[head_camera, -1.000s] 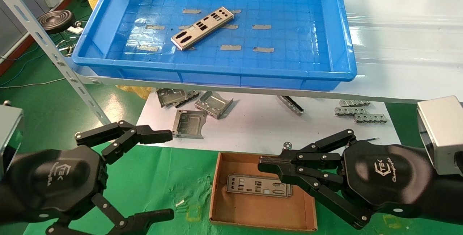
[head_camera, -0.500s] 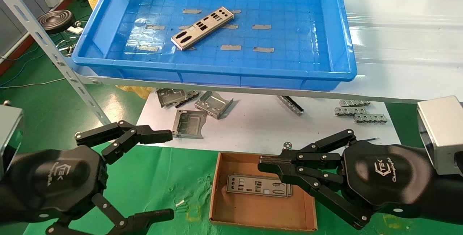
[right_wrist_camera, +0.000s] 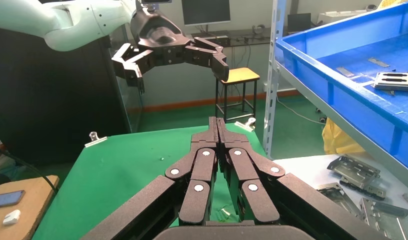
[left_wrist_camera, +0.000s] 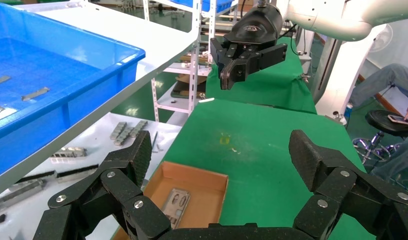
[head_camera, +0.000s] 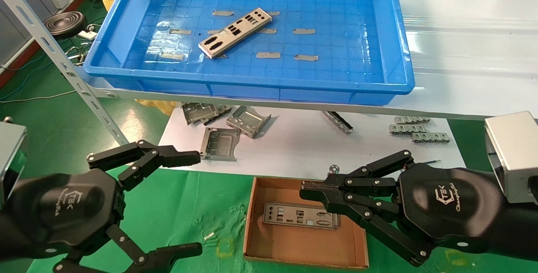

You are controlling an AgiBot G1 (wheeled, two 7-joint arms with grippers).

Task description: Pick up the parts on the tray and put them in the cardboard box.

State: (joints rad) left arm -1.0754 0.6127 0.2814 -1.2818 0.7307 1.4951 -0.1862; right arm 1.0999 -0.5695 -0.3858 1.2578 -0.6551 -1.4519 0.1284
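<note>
**One plate in the tray, two in the box, both grippers empty**

In the head view the blue tray (head_camera: 248,86) fills the upper middle of the frame, on a white shelf (head_camera: 462,54). One plate (head_camera: 235,33) lies at a slant on its grid floor, left of centre, with small grey tape strips (head_camera: 267,55) scattered round it.

The cardboard box (head_camera: 277,247) sits at lower centre on the green cloth (head_camera: 189,205). Two more plates lie stacked flat inside it, toward its upper wall.

The right gripper (head_camera: 303,191) reaches in from the lower right, its fingers pressed together with nothing between them, tip over the box's upper middle, just above those plates' middle. The left gripper (head_camera: 197,201) is at lower left, fingers spread wide and empty, over the cloth beside the box.

Between tray and box, folded grey brackets (head_camera: 246,120) lie on white paper (head_camera: 302,147).
</note>
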